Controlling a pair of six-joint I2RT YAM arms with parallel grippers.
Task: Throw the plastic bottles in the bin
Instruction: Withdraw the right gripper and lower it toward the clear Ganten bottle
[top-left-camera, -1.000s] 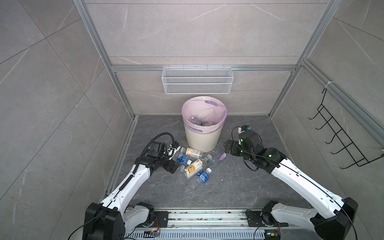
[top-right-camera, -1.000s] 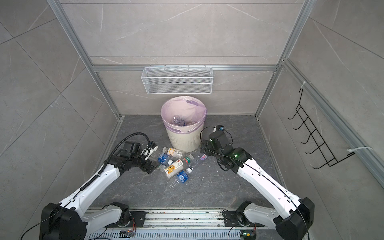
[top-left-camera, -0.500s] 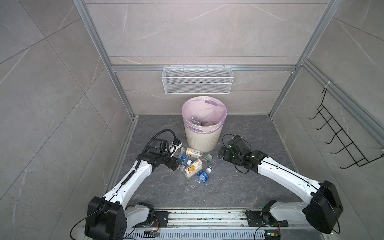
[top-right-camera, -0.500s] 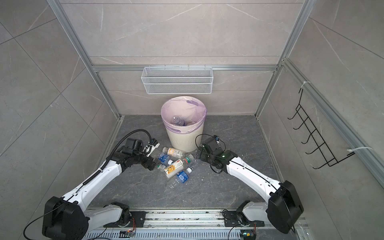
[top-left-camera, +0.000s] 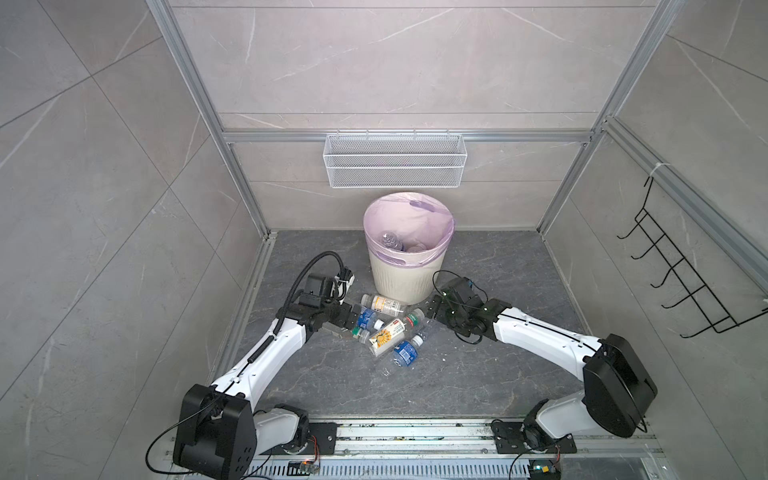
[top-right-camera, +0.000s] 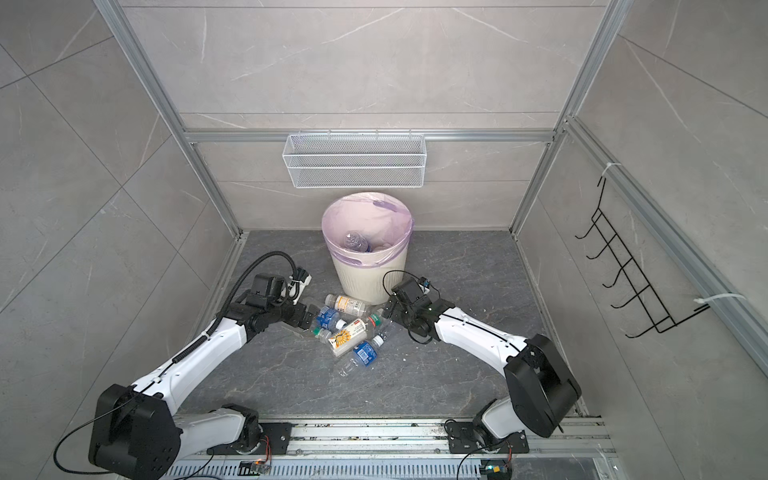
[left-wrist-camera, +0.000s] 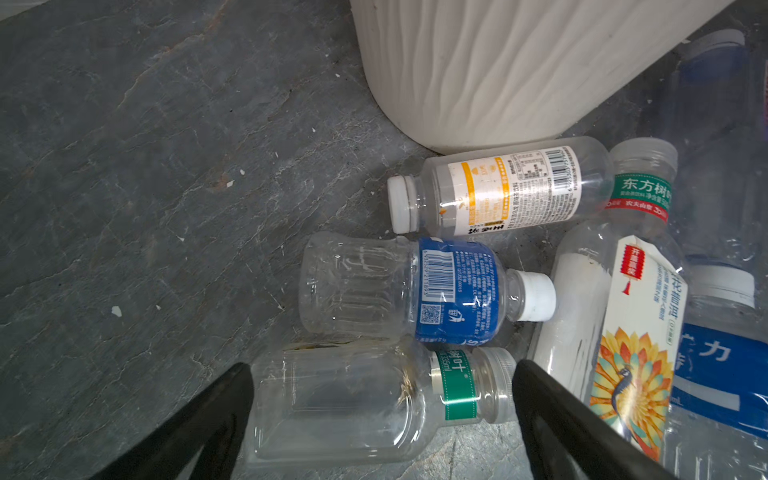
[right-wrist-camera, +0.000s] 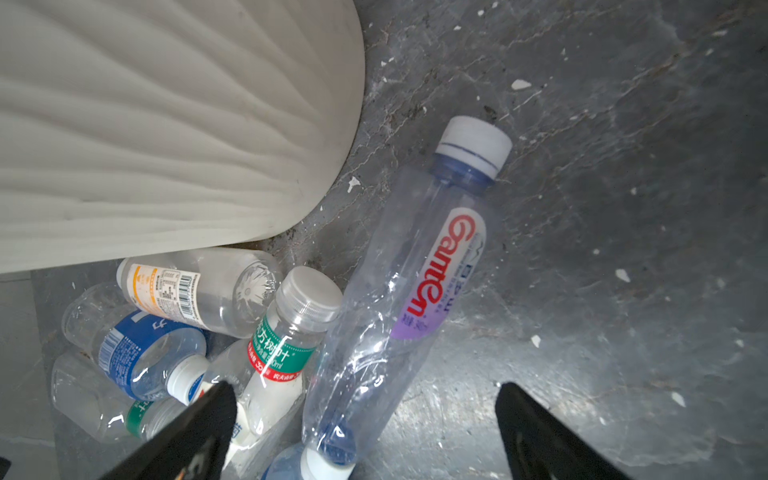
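The cream ribbed bin (top-left-camera: 399, 282) (top-right-camera: 365, 282) with a pink liner stands at the back of the floor, with bottles (top-left-camera: 390, 241) inside it. Several plastic bottles (top-left-camera: 388, 334) (top-right-camera: 349, 332) lie in a heap in front of it. My left gripper (top-left-camera: 351, 322) (left-wrist-camera: 380, 386) is open at the heap's left edge. A clear bottle with a green band (left-wrist-camera: 374, 403) lies lengthwise between its fingers. My right gripper (top-left-camera: 432, 309) (right-wrist-camera: 368, 399) is open at the heap's right edge, straddling the base end of a clear purple-labelled bottle (right-wrist-camera: 415, 291).
A white wire mesh basket (top-left-camera: 395, 166) hangs on the back wall above the bin. A black hook rack (top-left-camera: 681, 282) is on the right wall. Aluminium posts frame the corners, and the arms' rail (top-left-camera: 415, 434) runs along the front.
The right arm has dropped low and moved left, to the heap beside the bin. The left gripper has crept further in among the bottles. Both sets of jaws have spread slightly wider.
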